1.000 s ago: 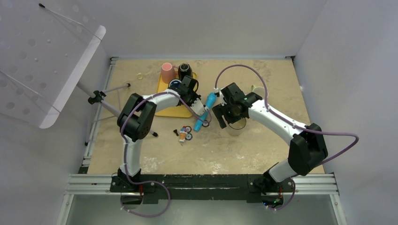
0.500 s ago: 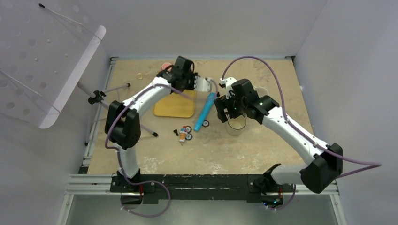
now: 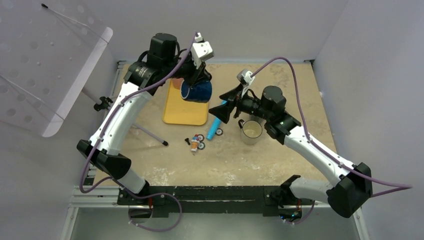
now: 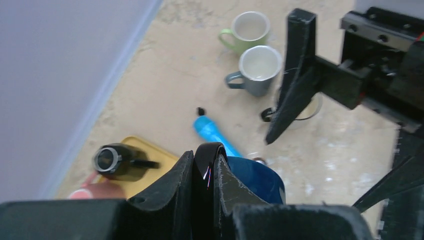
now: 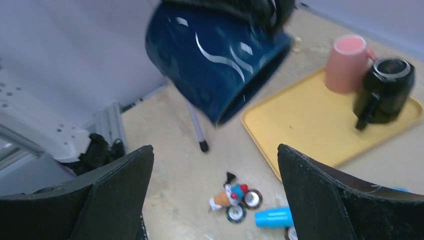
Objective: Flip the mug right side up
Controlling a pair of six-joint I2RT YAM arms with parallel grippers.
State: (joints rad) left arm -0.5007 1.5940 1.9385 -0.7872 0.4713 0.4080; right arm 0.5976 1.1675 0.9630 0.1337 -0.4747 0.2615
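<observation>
Pink cup [image 5: 346, 62] and black mug [image 5: 382, 90] stand together at the yellow tray's [image 5: 310, 125] edge.

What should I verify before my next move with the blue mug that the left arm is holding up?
1. Left jaws shut on the blue mug, at its handle: ok.
2. Mug clear of the yellow tray: ok, held in the air.
3. Mug right side up: not ok, tilted with its mouth facing downward.
4. Right jaws open and facing the mug: ok.
5. Mug between the right jaws: not ok, it sits above and beyond them.
6. Bare tray space beside the pink mug and black mug: ok.
</observation>
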